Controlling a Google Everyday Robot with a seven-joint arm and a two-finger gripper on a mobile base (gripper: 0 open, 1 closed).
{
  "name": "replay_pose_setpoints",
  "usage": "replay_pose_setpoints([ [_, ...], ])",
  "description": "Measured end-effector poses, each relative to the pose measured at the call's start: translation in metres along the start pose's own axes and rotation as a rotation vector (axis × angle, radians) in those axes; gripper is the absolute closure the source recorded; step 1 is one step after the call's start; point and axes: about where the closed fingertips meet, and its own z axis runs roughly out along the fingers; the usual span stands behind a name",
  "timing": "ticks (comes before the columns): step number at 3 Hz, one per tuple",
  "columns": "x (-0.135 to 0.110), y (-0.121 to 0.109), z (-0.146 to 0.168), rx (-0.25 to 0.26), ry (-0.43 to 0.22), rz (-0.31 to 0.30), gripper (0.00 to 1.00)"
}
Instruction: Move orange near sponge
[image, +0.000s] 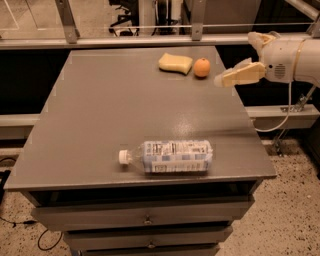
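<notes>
The orange sits on the grey table at the far right, just right of the pale yellow sponge, with a small gap between them. My gripper is off to the right of the orange, past the table's right edge and raised. It is open and empty, with one pale finger pointing toward the orange and the other higher up. It touches neither object.
A clear plastic water bottle with a white cap lies on its side near the table's front edge. A metal rail runs behind the table. Drawers sit under the tabletop.
</notes>
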Motion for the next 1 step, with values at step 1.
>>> replay_pose_setpoints([
  [1, 0.0004, -0.0018, -0.0056, 0.01, 0.002, -0.001, 0.0],
])
